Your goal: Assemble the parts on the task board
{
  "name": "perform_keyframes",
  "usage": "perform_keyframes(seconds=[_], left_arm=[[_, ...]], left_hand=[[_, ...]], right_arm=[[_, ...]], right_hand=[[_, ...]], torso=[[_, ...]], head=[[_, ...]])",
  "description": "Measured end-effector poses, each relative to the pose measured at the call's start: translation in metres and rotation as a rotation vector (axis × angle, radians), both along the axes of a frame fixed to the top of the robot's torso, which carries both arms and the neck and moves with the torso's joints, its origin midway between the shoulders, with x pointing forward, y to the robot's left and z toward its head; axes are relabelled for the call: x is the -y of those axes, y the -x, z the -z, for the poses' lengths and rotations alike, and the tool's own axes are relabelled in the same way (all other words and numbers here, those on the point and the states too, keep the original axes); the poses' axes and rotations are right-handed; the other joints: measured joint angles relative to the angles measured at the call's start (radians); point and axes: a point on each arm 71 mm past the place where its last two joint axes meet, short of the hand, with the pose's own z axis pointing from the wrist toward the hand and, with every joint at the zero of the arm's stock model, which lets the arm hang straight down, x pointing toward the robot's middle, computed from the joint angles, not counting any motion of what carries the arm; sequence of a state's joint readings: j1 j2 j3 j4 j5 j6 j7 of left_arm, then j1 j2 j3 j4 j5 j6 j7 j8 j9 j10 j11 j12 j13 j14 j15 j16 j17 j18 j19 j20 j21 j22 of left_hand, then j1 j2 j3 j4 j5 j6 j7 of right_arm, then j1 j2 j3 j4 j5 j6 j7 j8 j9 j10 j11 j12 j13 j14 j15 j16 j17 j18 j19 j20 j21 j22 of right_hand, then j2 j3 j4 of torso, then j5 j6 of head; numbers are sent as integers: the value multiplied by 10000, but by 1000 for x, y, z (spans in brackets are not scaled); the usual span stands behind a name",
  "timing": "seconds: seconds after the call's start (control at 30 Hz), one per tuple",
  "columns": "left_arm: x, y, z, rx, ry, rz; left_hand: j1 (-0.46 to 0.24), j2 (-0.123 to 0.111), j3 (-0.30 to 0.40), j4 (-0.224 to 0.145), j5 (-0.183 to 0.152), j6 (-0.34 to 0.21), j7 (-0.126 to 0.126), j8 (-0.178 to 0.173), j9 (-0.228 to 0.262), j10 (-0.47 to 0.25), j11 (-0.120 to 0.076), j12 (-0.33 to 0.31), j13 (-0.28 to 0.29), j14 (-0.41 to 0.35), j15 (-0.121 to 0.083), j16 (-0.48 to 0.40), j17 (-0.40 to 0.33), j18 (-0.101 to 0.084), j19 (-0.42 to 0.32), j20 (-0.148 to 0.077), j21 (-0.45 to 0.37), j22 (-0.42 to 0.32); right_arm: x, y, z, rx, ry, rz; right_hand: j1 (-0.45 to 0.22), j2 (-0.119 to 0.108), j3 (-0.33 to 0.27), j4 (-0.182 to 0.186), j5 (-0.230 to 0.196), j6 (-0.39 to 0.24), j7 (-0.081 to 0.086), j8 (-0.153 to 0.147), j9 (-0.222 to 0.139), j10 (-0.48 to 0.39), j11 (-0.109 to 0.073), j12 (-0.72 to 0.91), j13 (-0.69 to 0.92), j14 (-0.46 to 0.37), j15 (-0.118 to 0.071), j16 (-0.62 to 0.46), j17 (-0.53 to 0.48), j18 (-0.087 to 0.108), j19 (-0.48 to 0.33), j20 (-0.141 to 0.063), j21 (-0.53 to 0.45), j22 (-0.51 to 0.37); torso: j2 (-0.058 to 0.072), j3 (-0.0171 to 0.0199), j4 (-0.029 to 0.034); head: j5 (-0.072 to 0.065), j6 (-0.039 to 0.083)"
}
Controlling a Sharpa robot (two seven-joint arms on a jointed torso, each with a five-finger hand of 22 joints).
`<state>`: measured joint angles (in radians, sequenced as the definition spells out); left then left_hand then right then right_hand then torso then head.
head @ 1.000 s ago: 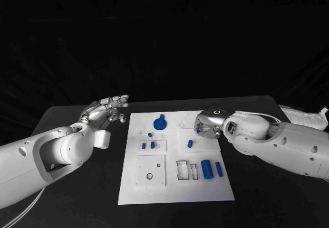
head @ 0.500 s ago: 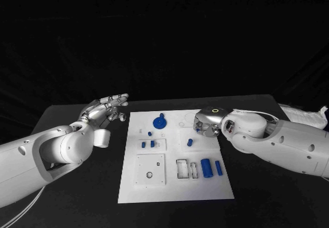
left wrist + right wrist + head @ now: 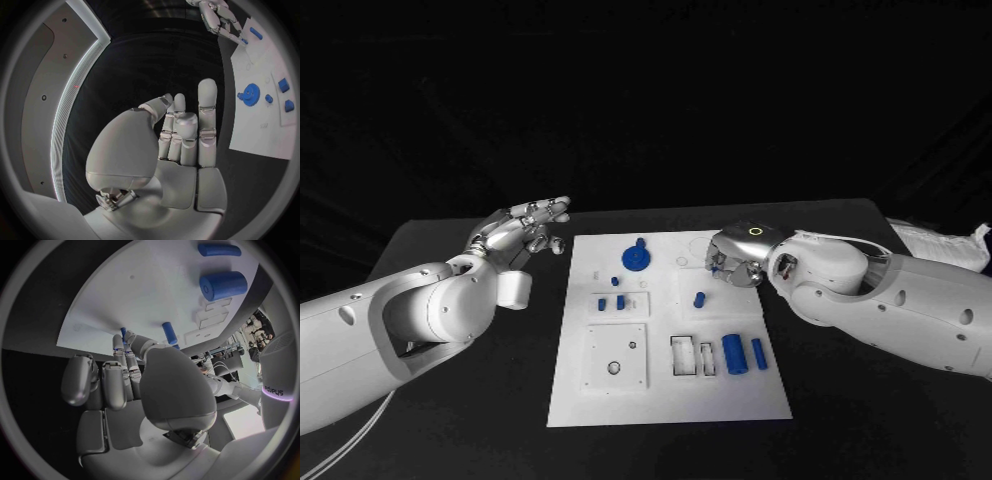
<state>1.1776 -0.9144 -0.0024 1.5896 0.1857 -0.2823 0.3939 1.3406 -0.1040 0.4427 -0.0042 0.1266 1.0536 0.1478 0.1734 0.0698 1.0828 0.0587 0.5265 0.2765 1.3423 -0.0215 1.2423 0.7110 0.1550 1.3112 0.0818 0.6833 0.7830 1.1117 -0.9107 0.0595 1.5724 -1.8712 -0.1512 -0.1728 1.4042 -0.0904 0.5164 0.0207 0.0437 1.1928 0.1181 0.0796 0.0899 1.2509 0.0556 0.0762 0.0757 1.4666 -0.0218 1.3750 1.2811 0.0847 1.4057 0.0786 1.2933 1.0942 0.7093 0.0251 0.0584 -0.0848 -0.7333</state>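
Note:
The white task board [image 3: 668, 400] lies in the middle of the table. A blue gear [image 3: 635, 260] sits near its far edge, and the same gear [image 3: 251, 94] shows in the left wrist view. My right hand [image 3: 733, 262] hovers over the board's far right part, fingers curled. Thumb and a finger pinch a small blue part [image 3: 123, 331], mostly hidden by the fingers. A blue peg [image 3: 700, 297] stands just below that hand, seen again as the peg [image 3: 169, 332]. My left hand [image 3: 524, 232] floats left of the board, fingers apart and holding nothing.
Two blue cylinders [image 3: 733, 354] [image 3: 760, 354] lie at the board's near right, beside white rectangular frames [image 3: 684, 355]. Small blue pieces [image 3: 610, 303] sit left of centre. A white square plate with holes [image 3: 617, 358] is at the near left. Black table surrounds the board.
My right hand has risen slightly and drawn toward the board's far edge with the small blue part. The peg below it stays put. The left hand has not moved.

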Motion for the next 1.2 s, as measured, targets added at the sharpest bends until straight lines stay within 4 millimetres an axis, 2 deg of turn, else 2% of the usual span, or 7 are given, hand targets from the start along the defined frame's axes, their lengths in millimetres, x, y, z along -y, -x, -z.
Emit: perform_keyframes(seconds=[0.4, 0.53, 0.73, 0.87, 1.0, 1.2], left_arm=[[0, 0, 0, -15, -7, 3], [0, 0, 0, -17, -6, 8], [3, 0, 0, -21, 12, 55], [5, 0, 0, -28, 25, 95], [6, 0, 0, -33, 40, 135], [9, 0, 0, -40, 61, 195]], left_hand=[[0, 0, 28, -28, 0, -34, -35, -1, 1, -37, 37, 41, 12, -34, 35, 0, 1, 0, 0, 0, -39, -18], [0, 0, 28, -28, 0, -35, -35, -1, 1, -37, 37, 41, 11, -34, 35, 0, 1, -1, 0, 0, -39, -18], [0, 0, 28, -28, 0, -35, -35, -1, 1, -37, 37, 41, 11, -35, 35, 0, 1, -1, 0, 0, -38, -18], [0, 0, 28, -28, 0, -35, -35, -1, 1, -36, 37, 41, 10, -34, 35, 0, -20, 0, 0, 0, -38, -35], [0, 0, 28, -28, 0, -35, -35, -1, 2, -36, 37, 41, 10, -34, 35, 0, -19, 0, 0, 0, -38, -35], [0, 0, 0, -56, 0, -71, 0, -1, 2, -71, 72, 41, 21, -34, 35, 0, -36, 0, 0, 0, -38, -34]], right_arm=[[-9, 15, -22, 488, -672, -415], [-23, 26, -28, 517, -1000, -836], [-56, 45, -33, 370, -1609, -1697], [-74, 55, -26, 83, -1910, -2129], [-89, 63, -11, -337, -2111, -2433], [-103, 67, 17, -973, -2219, -2612]], right_hand=[[13, 11, 2, -3, 25, -3, -2, -12, -2, -1, 1, 0, -5, 0, 1, 0, 2, 0, 0, 0, 0, 16], [13, 11, 28, -29, 27, -5, -2, -35, -10, -1, 2, 0, -13, 0, 1, 0, 9, 0, 0, 0, 0, 15], [13, 10, 55, -57, 27, -3, 3, -52, -12, -1, 3, -1, -16, 0, 1, -1, 9, 0, -1, 0, 0, 25], [12, 9, 55, -57, 26, 13, 19, -60, -11, -1, 4, -1, -16, 0, 1, -1, 8, 1, -1, 1, 0, 25], [12, 9, 111, -84, 24, 12, 20, -28, -7, 13, 20, -16, -27, 0, 1, -1, 12, 0, -1, 1, 0, 24], [12, 8, 127, -72, 21, 9, 22, -28, -3, -2, 37, -17, -35, 0, 1, -1, 17, 0, -1, 1, -1, 5]], torso=[[7, 3, -12], [12, 9, -12], [9, 3, 8], [-3, -8, 11], [0, -14, 1], [14, -18, -2]], head=[[77, -24], [164, -52], [375, -132], [581, -219], [765, -263], [925, -341]])
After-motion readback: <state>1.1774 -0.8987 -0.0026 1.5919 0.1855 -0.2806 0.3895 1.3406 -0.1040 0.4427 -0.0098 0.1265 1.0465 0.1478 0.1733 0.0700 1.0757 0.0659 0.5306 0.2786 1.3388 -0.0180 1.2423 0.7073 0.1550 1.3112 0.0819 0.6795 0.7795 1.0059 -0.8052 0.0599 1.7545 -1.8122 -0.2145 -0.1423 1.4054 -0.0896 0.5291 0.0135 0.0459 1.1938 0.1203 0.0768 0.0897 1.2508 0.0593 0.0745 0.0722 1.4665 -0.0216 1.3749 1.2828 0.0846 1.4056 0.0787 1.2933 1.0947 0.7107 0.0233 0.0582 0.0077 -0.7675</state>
